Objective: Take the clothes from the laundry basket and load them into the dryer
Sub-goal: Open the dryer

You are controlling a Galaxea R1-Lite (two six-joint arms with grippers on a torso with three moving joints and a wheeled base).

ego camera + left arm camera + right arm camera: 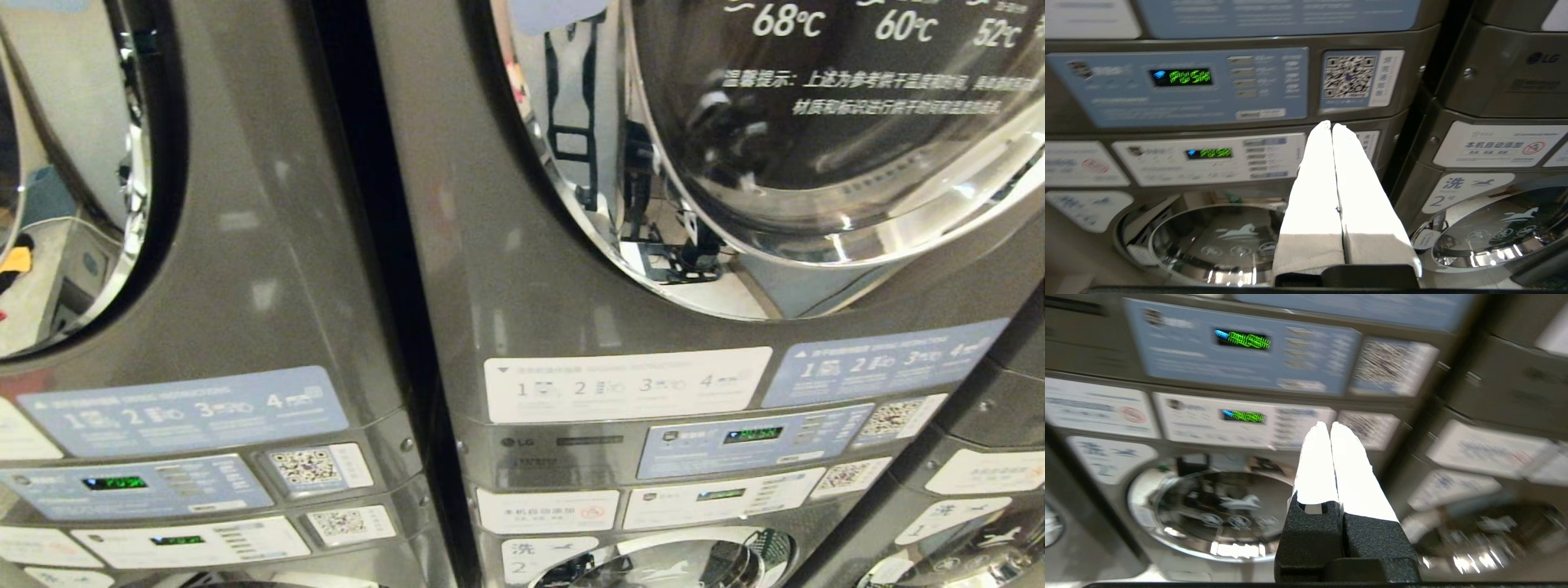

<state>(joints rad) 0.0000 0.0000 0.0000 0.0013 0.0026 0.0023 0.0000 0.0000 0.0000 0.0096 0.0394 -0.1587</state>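
Head view shows big grey machines (pixel 571 327) with round doors (pixel 816 122). Left gripper (pixel 1332 124) is closed and holds nothing. Right gripper (pixel 1329 424) is closed and empty too.

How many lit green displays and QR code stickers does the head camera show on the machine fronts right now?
Lit green displays: 4
QR code stickers: 4
Total: 8
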